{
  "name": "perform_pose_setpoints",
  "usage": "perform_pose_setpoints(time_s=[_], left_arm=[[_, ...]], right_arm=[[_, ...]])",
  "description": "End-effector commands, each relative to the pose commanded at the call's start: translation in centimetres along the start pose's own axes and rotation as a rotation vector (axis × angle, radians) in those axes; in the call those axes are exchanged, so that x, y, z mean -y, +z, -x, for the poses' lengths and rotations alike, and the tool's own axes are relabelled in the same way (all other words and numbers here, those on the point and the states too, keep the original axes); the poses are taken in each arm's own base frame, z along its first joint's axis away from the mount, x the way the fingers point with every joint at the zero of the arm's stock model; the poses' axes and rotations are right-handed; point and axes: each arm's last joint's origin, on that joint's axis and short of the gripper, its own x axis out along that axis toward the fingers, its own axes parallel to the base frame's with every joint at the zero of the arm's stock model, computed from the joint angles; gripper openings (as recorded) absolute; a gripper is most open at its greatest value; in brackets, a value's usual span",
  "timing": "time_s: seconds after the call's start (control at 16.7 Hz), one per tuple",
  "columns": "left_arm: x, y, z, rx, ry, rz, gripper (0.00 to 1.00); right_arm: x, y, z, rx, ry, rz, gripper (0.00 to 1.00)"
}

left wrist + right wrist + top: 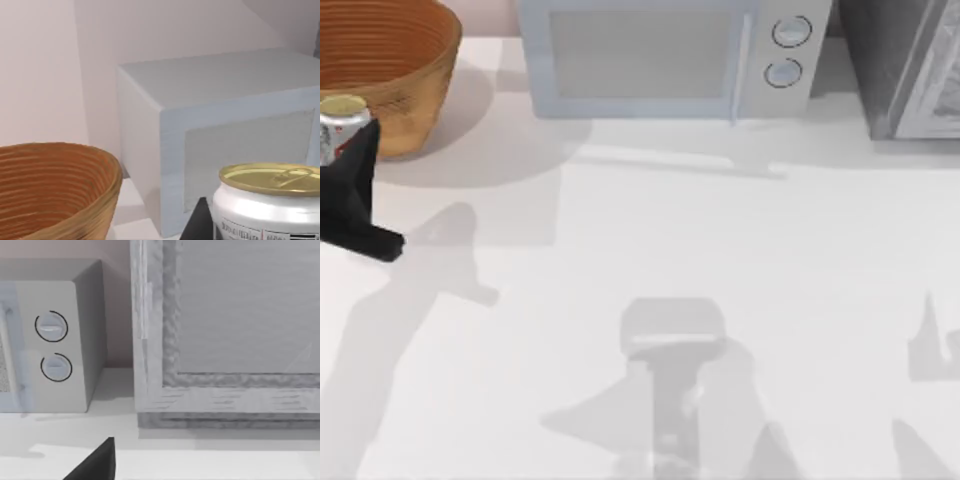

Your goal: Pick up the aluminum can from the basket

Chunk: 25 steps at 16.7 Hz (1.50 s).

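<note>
Far left of the table: our left gripper (348, 165) grips the aluminum can (340, 125), fingers closed against its body. The can stands upright, gold end up, red mark showing on its side. It sits outside the basket (405, 95), just beside the basket's near rim and apparently above the table, not resting on it, judging by the dark arm's shadow thrown to the right.

Left wrist view: can (270, 200) close up, gold lid and pull tab level; one dark finger (199, 222) against its side. Basket (60, 190) beside it, ribbed inside, nothing visible in it. Pale grey microwave (220, 130) stands behind.

Step in hand, as we judge it: the can is out of the basket and lifted, so the pick looks essentially done. Next move calls for holding the grip steady and keeping the can upright, clear of the basket rim.

Our right gripper (95, 462) sits parked near the right side, facing the microwave's dials (52, 347) and a grey cabinet (225, 330); we cannot tell whether it is open.
</note>
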Motion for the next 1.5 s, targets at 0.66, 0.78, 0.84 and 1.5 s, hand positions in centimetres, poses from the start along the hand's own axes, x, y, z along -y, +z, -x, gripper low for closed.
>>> perform_pose_setpoints(time_s=[0.66, 0.78, 0.84, 1.5], left_arm=[[-0.8, -0.7, -7.8, -0.009, -0.241, -0.001, 0.0], [-0.8, -1.2, -9.1, -0.007, -0.288, -0.002, 0.0], [-0.9, -1.5, -9.7, -0.005, -0.311, -0.003, 0.0], [-1.0, -5.8, -15.4, 0.006, -0.558, -0.004, 0.0]], right_arm=[[0.0, 0.0, 0.0, 0.0, 0.0, 0.0, 1.0], [0.0, 0.0, 0.0, 0.0, 0.0, 0.0, 1.0], [0.0, 0.0, 0.0, 0.0, 0.0, 0.0, 1.0], [0.0, 0.0, 0.0, 0.0, 0.0, 0.0, 1.0]])
